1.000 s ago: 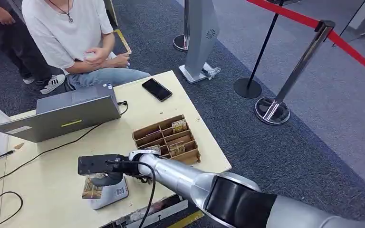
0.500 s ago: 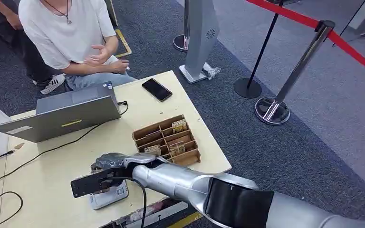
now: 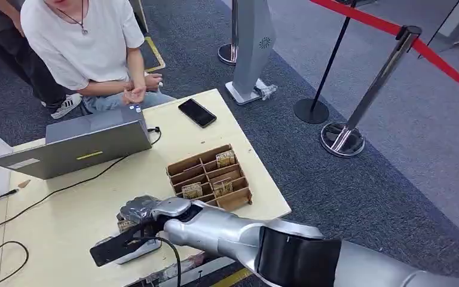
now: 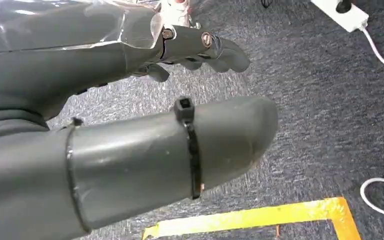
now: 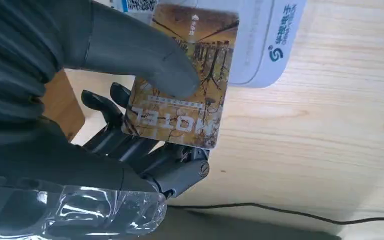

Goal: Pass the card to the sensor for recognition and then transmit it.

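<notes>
Card: the right robot hand (image 5: 130, 100) has it, thumb pressed on the printed face, darker fingers (image 5: 130, 145) behind; the card (image 5: 185, 80) sits over the edge of the white sensor (image 5: 265, 45), though whether it touches is hard to call.
Right robot hand, from the head view: the hand (image 3: 138, 209) is low over the near part of the table (image 3: 66, 209), right at the sensor (image 3: 132, 250), with the card's corner (image 3: 124, 224) peeking out beneath it.
Left robot hand: the hand (image 4: 145, 100) hangs over grey carpet, fingers apart, nothing in it.
Organizer: the brown divided box (image 3: 210, 176) stands on the table just beyond the right robot hand; several compartments hold upright cards (image 3: 225, 158), others look bare.
Also on the table: an open laptop (image 3: 77, 143) and a dark phone (image 3: 197, 112), both well away from the sensor.
Person (image 3: 89, 48): seated behind the laptop.
</notes>
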